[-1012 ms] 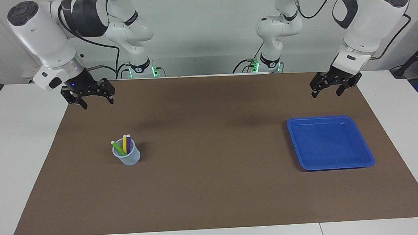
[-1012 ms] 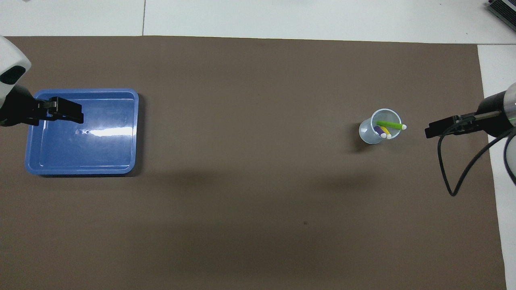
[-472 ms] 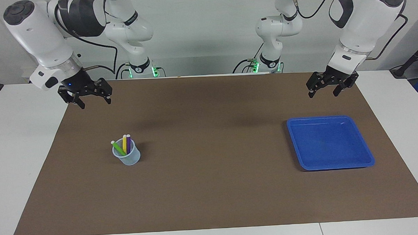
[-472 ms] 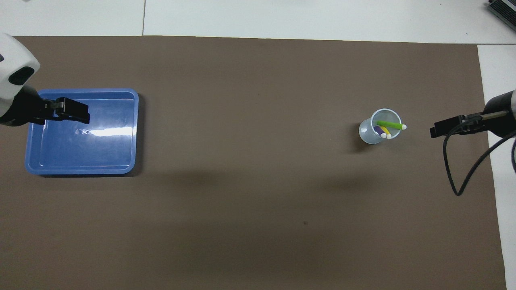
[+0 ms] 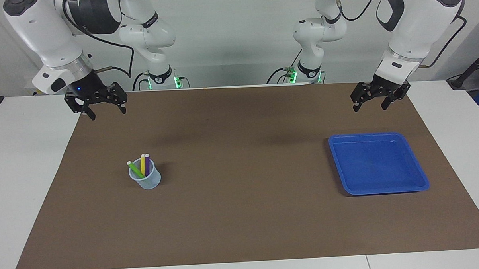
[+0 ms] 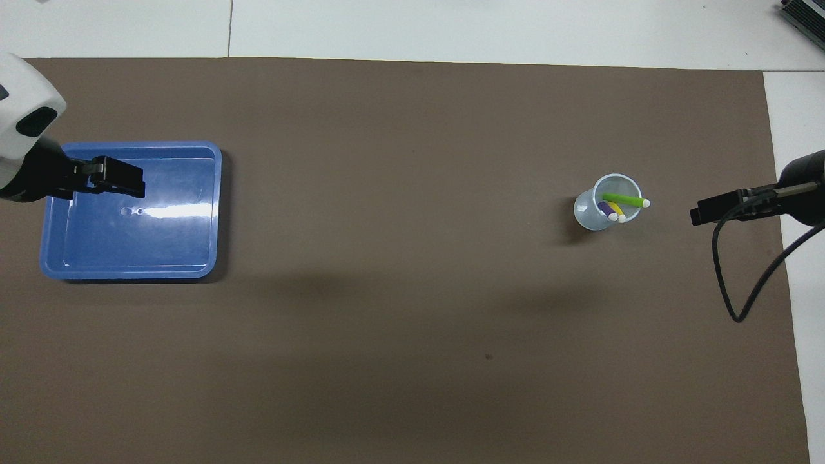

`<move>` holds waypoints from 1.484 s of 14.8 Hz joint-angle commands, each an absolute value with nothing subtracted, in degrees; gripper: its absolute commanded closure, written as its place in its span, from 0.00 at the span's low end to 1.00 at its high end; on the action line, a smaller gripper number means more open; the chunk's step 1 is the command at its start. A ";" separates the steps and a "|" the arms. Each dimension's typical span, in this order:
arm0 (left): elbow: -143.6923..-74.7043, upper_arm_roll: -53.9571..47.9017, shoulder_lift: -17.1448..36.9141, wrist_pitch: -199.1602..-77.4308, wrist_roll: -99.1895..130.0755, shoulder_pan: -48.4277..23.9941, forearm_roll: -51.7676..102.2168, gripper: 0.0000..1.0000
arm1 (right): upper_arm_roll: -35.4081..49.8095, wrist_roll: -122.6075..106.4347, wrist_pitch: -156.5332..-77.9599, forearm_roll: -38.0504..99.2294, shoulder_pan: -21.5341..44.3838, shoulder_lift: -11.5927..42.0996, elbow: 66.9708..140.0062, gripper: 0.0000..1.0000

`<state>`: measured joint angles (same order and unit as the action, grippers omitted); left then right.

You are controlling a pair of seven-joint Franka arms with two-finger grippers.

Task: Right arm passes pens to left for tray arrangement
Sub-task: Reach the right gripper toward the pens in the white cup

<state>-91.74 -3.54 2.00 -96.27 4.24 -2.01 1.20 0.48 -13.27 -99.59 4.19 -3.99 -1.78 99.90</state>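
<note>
Pens [image 5: 142, 165] upright in cup [image 5: 145, 180], well apart from tray [image 5: 378, 163].

Green pen [image 5: 136, 169], yellow pen [image 5: 143, 165], purple pen [image 5: 147, 165], bright-blue tray [image 5: 421, 181], translucent pale-blue cup [image 5: 147, 182], brown mat [image 5: 242, 222]

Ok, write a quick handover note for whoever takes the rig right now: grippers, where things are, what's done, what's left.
Left gripper: open, empty, up in the air at its own end of the table.
Right gripper: open, empty, raised at its own end of the brown mat.
Pens: green, yellow and purple, all standing in the small clear cup toward the right arm's end.
Tray: empty, toward the left arm's end.
Done: nothing.
Left: right arm picks each pen, hands it over, left arm lays it in the tray.
</note>
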 commanded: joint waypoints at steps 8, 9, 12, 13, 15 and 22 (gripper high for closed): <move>-92.37 -2.72 0.62 -96.94 4.75 -2.11 0.88 0.00 | 1.23 -15.56 -116.62 7.21 -4.31 12.03 102.57 0.00; -92.37 -2.72 0.62 -97.03 4.66 -2.02 0.88 0.00 | 1.23 -15.30 -117.67 7.21 -4.22 12.74 102.66 0.00; -92.90 -2.72 0.35 -97.73 4.13 -2.02 0.88 0.00 | 1.23 -14.33 -120.40 7.21 -3.96 13.71 104.93 0.08; -92.99 -2.72 0.35 -98.00 4.22 -2.02 0.88 0.00 | 1.23 -13.80 -120.06 7.29 -3.61 13.45 105.29 0.13; -93.08 -2.72 0.35 -97.82 4.57 -2.20 0.79 0.00 | 1.23 -12.31 -119.44 7.29 -3.60 13.19 106.08 0.24; -93.08 -2.81 0.26 -96.77 4.75 -2.29 0.79 0.00 | 1.23 -11.34 -119.53 7.21 -3.60 12.57 107.49 0.46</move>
